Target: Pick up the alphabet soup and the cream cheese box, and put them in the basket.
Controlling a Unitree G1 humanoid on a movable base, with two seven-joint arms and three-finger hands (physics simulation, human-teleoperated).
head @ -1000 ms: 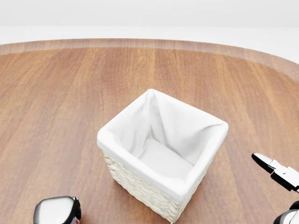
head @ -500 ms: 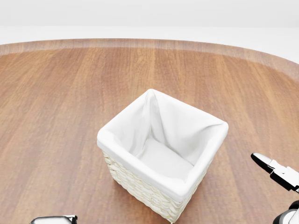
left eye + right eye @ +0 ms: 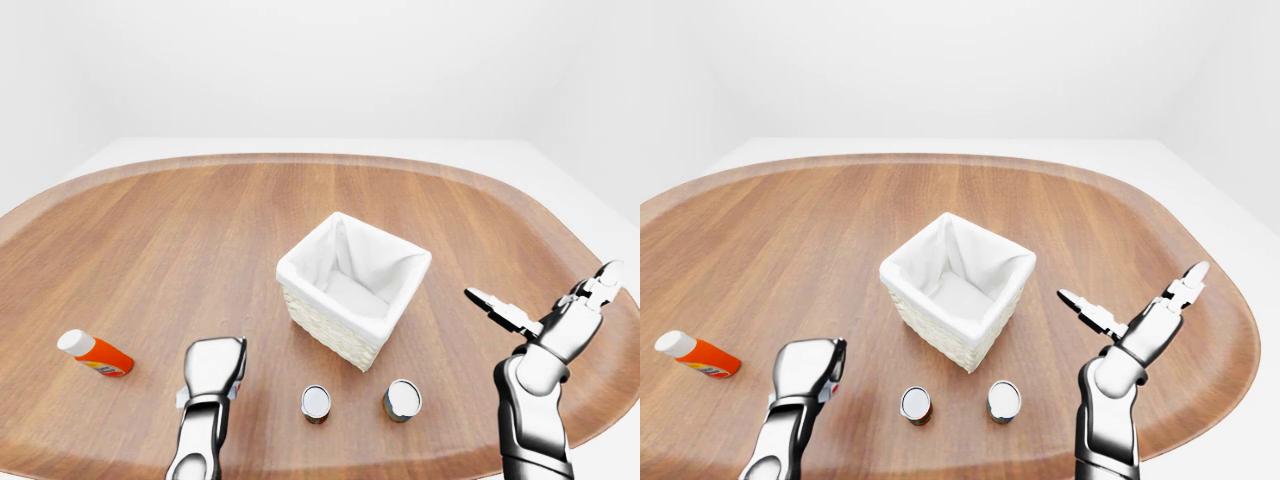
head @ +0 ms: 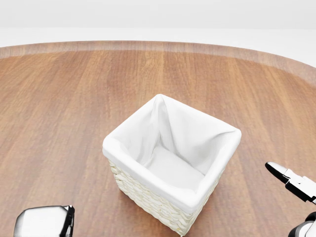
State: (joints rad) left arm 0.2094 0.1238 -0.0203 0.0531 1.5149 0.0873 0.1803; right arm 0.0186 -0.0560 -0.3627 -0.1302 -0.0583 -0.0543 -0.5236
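Nothing has been placed: the basket at mid-frame is seen empty. Two cans stand below it on the desk; which is the soup cannot be told, and no cream cheese box is identified. The right robot hand is spread wide; the left robot hand, at lower left, cannot be judged

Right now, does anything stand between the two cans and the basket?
Nothing visible does. Only bare table separates the left can and the right can from the basket above them in the left-eye view; the left hand and right hand sit off to either side.
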